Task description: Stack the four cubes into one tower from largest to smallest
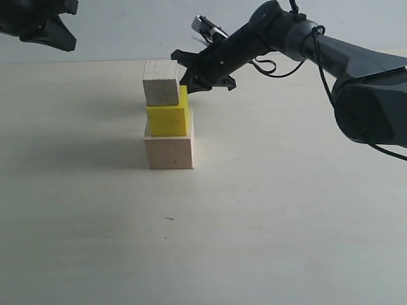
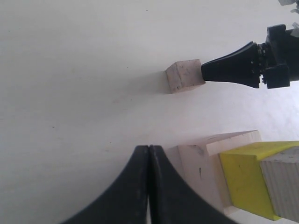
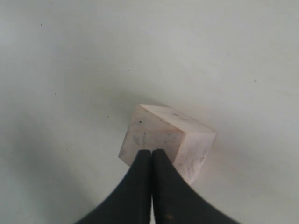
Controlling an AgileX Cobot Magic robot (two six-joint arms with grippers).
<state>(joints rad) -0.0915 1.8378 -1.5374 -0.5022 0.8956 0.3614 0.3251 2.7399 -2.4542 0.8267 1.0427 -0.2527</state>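
Both closed and empty, left gripper (image 2: 148,149) hangs near the tower (image 1: 168,121), right gripper (image 3: 152,152) at smallest cube (image 3: 156,128).

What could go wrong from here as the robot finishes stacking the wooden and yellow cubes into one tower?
1. The right gripper is shut with its tips right at the smallest pale wooden cube, so moving forward would probably shove the cube rather than grasp it.
2. The third pale wooden cube sits off-centre on the bright yellow cube, toward one edge, so placing another cube on top could tip it.
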